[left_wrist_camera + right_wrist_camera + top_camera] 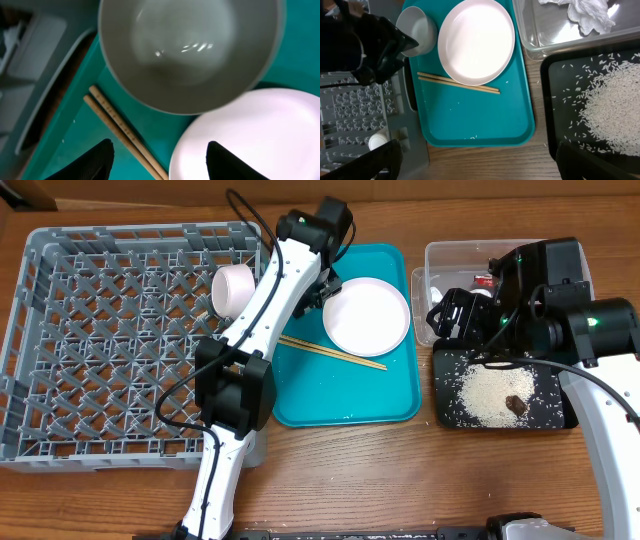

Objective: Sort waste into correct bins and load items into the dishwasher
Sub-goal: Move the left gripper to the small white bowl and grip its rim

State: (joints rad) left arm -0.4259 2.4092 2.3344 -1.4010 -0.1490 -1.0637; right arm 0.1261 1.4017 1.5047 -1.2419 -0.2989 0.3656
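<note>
Two fingers of my left pincer [160, 147] stand part-open, holding nothing. I should straddle the rim of the bowl [190, 50] squarely, clear of chopsticks [125, 132] and plate [260, 135], before squeezing.

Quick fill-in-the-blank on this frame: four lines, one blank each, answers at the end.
1. The left gripper hangs beside a small round ____ in the dish rack.
2. The chopsticks lie right beside the flat white ____.
3. The tissue lies in the clear ____.
4. At the edge of the rice sits a small ____ lump.
Missing words: bowl; plate; tub; brown.
</note>
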